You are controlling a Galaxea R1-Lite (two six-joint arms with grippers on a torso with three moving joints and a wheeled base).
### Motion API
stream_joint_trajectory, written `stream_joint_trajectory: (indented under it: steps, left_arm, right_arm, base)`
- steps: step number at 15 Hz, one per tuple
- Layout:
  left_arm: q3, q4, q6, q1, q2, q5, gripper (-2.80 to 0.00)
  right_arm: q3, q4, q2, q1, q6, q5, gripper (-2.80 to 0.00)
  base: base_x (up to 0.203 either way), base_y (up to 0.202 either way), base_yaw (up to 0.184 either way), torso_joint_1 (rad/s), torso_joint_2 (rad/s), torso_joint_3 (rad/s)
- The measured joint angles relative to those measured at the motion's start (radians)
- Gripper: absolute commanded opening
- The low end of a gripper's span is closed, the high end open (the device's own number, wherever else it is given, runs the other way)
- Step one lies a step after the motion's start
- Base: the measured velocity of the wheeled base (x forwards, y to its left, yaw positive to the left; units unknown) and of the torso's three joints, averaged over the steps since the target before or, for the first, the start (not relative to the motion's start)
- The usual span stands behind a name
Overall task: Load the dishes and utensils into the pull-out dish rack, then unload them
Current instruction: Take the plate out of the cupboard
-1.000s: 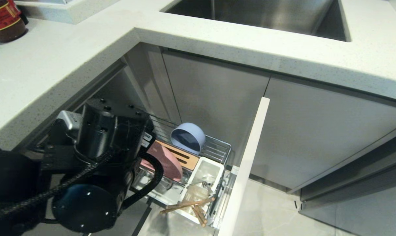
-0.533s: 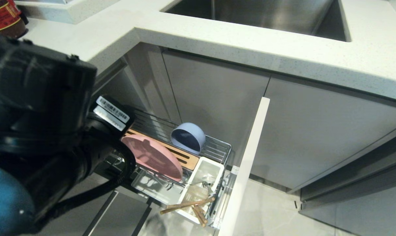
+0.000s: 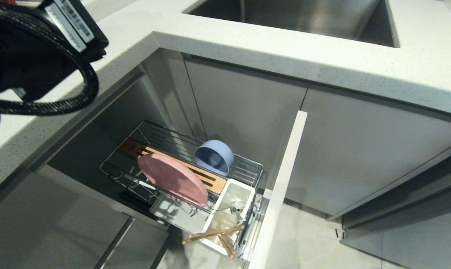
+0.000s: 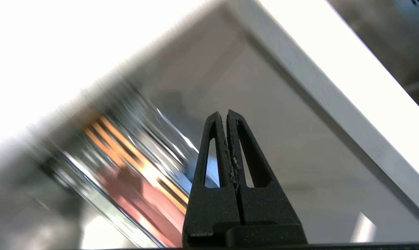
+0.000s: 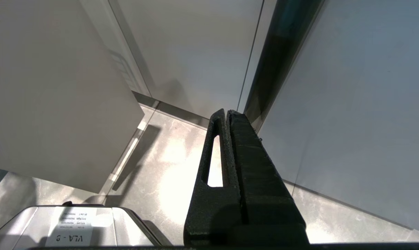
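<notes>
The pull-out dish rack stands drawn out of the cabinet below the white table, its tall white front panel running from about one o'clock down to six o'clock of the basket. The salmon-pink plate stands on edge and tilted in the wire basket, against the slotted light-wood strip. The pale blue bowl lies on its side at roughly one o'clock from the plate, just beside the strip, its opening facing the camera. At about four o'clock from the plate sits the white cutlery cup; the wooden chopsticks rest across its near end, tips poking out over the rim. Something metallic glints inside the cup, possibly the spoon, though the view is too cluttered to say.

The left arm shows at the ten o'clock corner of the head view, above the table and well apart from the rack. The left tool has its two fingers pressed together, holding nothing; behind it the rack appears only as a blur. The right tool hangs by a cabinet door above the floor, fingers likewise pressed together and empty.
</notes>
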Motion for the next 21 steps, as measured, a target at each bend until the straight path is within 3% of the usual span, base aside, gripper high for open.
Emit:
stream_joint_trajectory:
  steps: [2, 4, 7, 11, 15, 17, 19, 21]
  left_arm:
    - [-0.040, 0.001, 0.102, 0.128, -0.034, -0.088, -2.80]
    - [-0.071, 0.001, 0.157, 0.271, -0.087, -0.205, -2.80]
    - [-0.061, -0.008, 0.209, 0.424, -0.199, -0.409, -2.80]
    - [0.032, -0.028, 0.324, 0.671, -0.371, -0.745, -2.80]
    - [0.157, -0.005, 0.429, 0.790, -0.620, -1.028, -2.80]
    - [0.241, 0.036, 0.525, 0.822, -0.763, -1.138, -2.80]
    - [0.341, 0.067, 0.614, 0.839, -0.892, -1.165, -2.80]
    - [0.474, 0.079, 0.642, 0.854, -1.014, -1.167, -2.80]
  right_arm:
    - [0.000, 0.000, 0.000, 0.000, 0.000, 0.000, -2.80]
    - [0.000, 0.000, 0.000, 0.000, 0.000, 0.000, -2.80]
    - [0.000, 0.000, 0.000, 0.000, 0.000, 0.000, -2.80]
    - [0.000, 0.000, 0.000, 0.000, 0.000, 0.000, -2.80]
    - [0.000, 0.000, 0.000, 0.000, 0.000, 0.000, -2.80]
    - [0.000, 0.000, 0.000, 0.000, 0.000, 0.000, -2.80]
    - [0.000, 0.000, 0.000, 0.000, 0.000, 0.000, -2.80]
    - [0.000, 0.000, 0.000, 0.000, 0.000, 0.000, -2.80]
  base:
    - [0.000, 0.000, 0.000, 0.000, 0.00, 0.000]
    - [0.000, 0.000, 0.000, 0.000, 0.00, 0.000]
    - [0.000, 0.000, 0.000, 0.000, 0.00, 0.000]
    - [0.000, 0.000, 0.000, 0.000, 0.00, 0.000]
    - [0.000, 0.000, 0.000, 0.000, 0.00, 0.000]
    - [0.000, 0.000, 0.000, 0.000, 0.00, 0.000]
    - [0.000, 0.000, 0.000, 0.000, 0.00, 0.000]
    - [0.000, 0.000, 0.000, 0.000, 0.00, 0.000]
